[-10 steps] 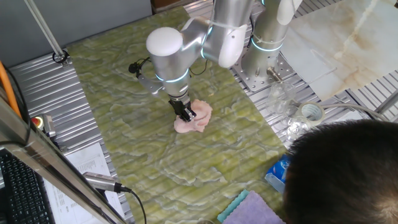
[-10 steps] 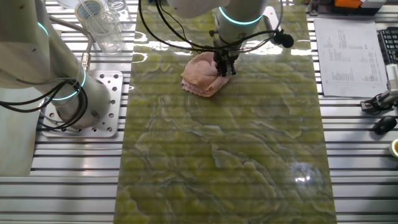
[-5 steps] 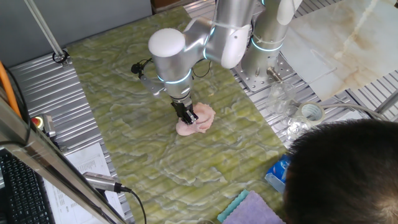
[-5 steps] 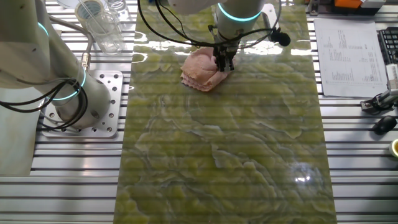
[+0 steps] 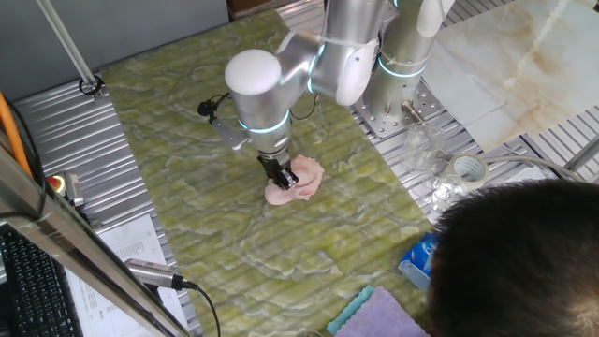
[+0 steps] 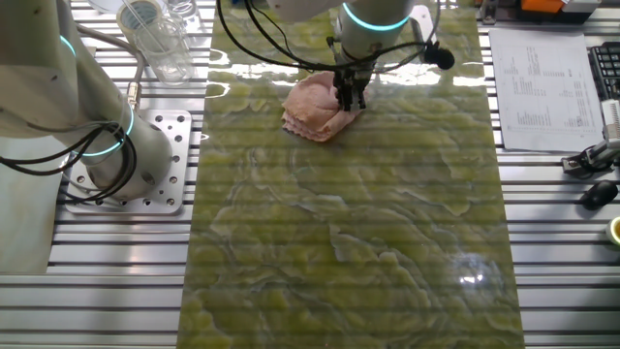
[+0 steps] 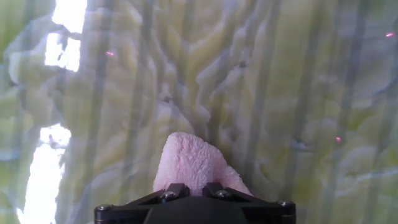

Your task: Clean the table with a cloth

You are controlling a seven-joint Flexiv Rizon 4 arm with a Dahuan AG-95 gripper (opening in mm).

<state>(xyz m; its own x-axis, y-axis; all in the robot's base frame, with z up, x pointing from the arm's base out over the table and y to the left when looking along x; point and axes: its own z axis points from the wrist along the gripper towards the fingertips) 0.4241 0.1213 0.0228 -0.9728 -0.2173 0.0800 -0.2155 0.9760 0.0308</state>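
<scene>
You cannot read any writing here: the printed sheets at the right of the desk are too small, and no brand shows on the arm.

The cloth lies bunched on the desk, in its far part as the other fixed view shows it. The gripper comes down on the cloth from above, and its jaws stand on the right edge of the cloth in that view. In the hand view a fold of cloth rises just ahead of the jaws and looks pinched between them, so they seem clenched on the cloth. The cloth touches the desk.
</scene>
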